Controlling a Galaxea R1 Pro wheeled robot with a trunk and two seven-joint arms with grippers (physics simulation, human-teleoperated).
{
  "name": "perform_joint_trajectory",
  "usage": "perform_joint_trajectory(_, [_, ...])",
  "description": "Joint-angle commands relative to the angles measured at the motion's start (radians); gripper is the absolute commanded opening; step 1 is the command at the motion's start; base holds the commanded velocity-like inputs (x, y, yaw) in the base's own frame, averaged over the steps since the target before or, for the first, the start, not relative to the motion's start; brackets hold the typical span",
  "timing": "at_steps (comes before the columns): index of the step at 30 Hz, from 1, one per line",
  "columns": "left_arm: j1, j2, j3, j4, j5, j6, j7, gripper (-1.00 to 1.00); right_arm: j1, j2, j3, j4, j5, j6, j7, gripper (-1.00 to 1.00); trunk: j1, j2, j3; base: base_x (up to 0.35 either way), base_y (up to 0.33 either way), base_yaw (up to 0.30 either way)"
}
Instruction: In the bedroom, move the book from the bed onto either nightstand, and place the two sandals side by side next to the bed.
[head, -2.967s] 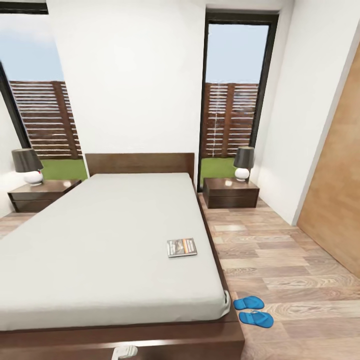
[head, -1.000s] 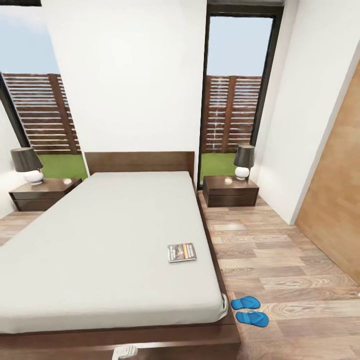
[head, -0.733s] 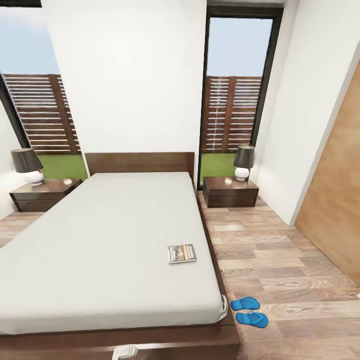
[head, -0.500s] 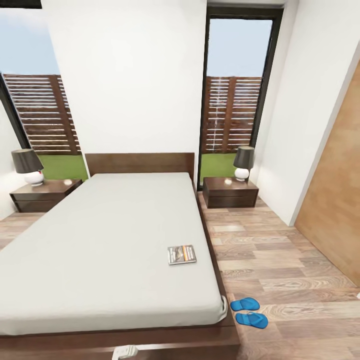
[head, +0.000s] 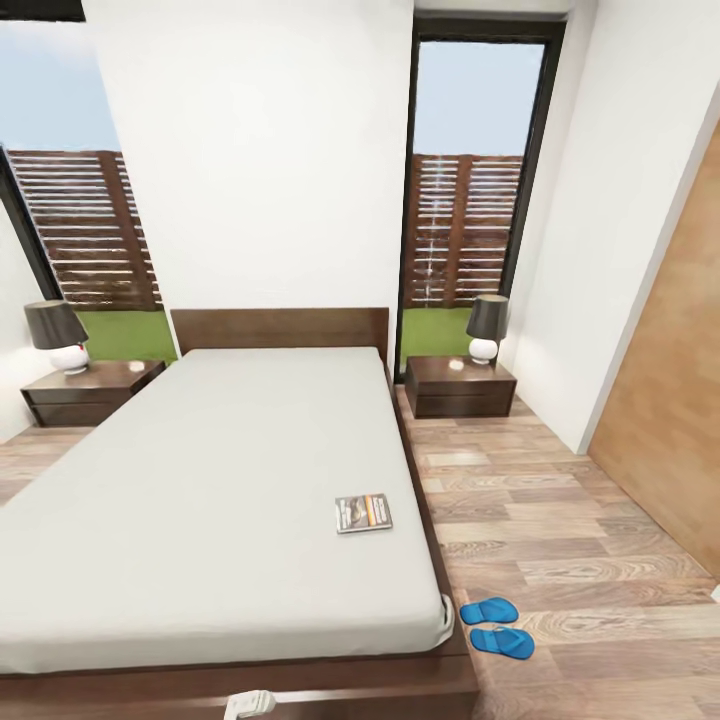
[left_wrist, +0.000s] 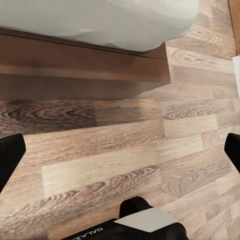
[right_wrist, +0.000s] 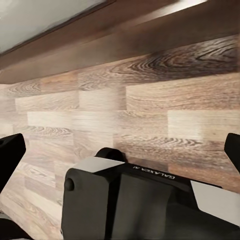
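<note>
The book (head: 363, 513) lies flat on the white mattress of the bed (head: 200, 480), close to its right edge. Two blue sandals (head: 489, 610) (head: 502, 641) sit together on the wood floor by the bed's near right corner. One nightstand (head: 460, 385) with a lamp stands right of the headboard, another nightstand (head: 90, 392) to its left. My left gripper (left_wrist: 120, 150) is open over bare floor beside the bed frame (left_wrist: 80, 65). My right gripper (right_wrist: 120, 150) is open too, facing floor planks and the frame's dark side (right_wrist: 125, 40).
A light wooden door (head: 670, 430) lines the right wall. Tall dark-framed windows (head: 470, 170) flank the headboard. Open plank floor (head: 540, 500) runs between the bed and the door up to the right nightstand. A white robot part (head: 248, 705) peeks in at the bottom edge.
The whole head view has shifted slightly, so the camera moved. The book and sandals lie where they were, and nothing was grasped.
</note>
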Motion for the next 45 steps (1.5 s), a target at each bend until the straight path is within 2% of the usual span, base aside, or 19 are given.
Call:
perform_joint_trajectory(1, [-0.001, 0.000, 0.002, 0.001, 0.000, -0.004, -0.003, 1.00, -0.001, 0.000, 0.000, 0.002, -0.010, 0.010, 0.004, 1.00, -0.004, 0.006, 0.002, 0.000, 0.000, 0.000])
perform_joint_trajectory(45, [-0.001, 0.000, 0.001, 0.001, 0.000, -0.004, -0.002, 1.00, -0.001, 0.000, 0.000, 0.003, -0.010, 0.010, 0.004, 1.00, -0.173, 0.314, 0.140, 0.000, 0.000, 0.000])
